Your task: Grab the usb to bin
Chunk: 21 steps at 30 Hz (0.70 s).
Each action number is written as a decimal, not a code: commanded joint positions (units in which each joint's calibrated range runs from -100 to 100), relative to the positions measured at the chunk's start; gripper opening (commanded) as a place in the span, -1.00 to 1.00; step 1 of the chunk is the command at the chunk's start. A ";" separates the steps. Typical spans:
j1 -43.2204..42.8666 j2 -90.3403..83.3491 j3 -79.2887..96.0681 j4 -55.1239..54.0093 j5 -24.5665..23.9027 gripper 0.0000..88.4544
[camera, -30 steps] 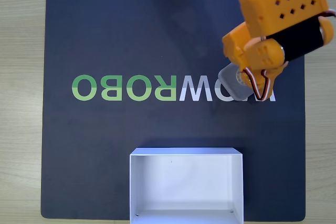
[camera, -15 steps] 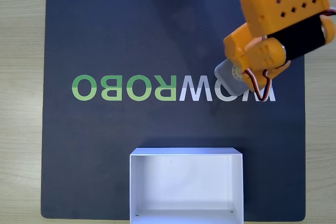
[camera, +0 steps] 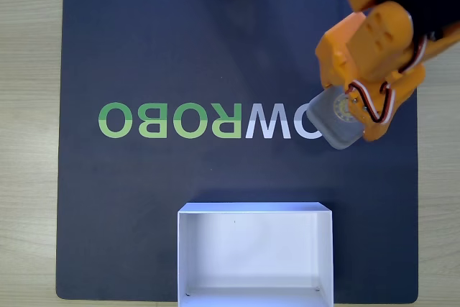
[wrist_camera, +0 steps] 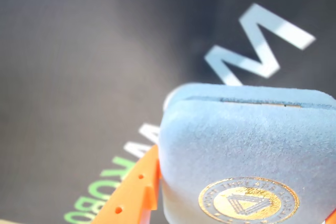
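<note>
The usb [camera: 335, 121] is a grey rounded-square case with a round yellow emblem. It hangs tilted over the dark mat's right part, above the white letters. My orange gripper [camera: 350, 111] is shut on it, with a finger on either side. In the wrist view the usb [wrist_camera: 236, 145] looms close, emblem at the bottom, and my gripper [wrist_camera: 236, 209] clamps it, an orange finger [wrist_camera: 135, 195] showing at its left. The bin [camera: 255, 208], a shallow white open box with nothing in it, stands at the mat's near edge, lower left of the usb.
A dark mat [camera: 180, 48] printed with green and white WOWROBO letters [camera: 172, 120] covers most of the light wooden table [camera: 29, 141]. Open mat lies between the usb and the bin.
The gripper, shut on the usb, has risen toward the camera and shifted a little right and down in the fixed view. The usb has turned and looks larger.
</note>
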 commanded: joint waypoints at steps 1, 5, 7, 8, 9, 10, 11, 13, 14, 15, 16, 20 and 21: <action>2.15 -11.05 -2.30 0.28 -0.16 -0.70; 7.37 -21.06 -2.12 1.07 -0.16 -0.70; 11.16 -25.72 -1.49 1.16 -0.90 -0.70; 14.02 -28.43 -1.21 1.24 -1.85 -0.70; 16.21 -30.21 -1.21 1.77 -2.48 -0.70; 18.14 -31.74 -1.21 2.38 -2.84 -0.70; 19.91 -33.18 -1.21 2.90 -3.00 -0.70; 22.77 -35.64 -1.21 4.12 -3.00 -0.70; 24.21 -36.74 -1.21 4.56 -3.05 -0.70; 25.64 -37.67 -1.21 4.82 -3.05 -0.70; 26.81 -38.52 -1.21 4.82 -3.05 -0.70; 29.34 -40.39 -1.39 4.21 -2.84 -0.70; 29.34 -40.22 -1.49 4.04 -2.69 -0.70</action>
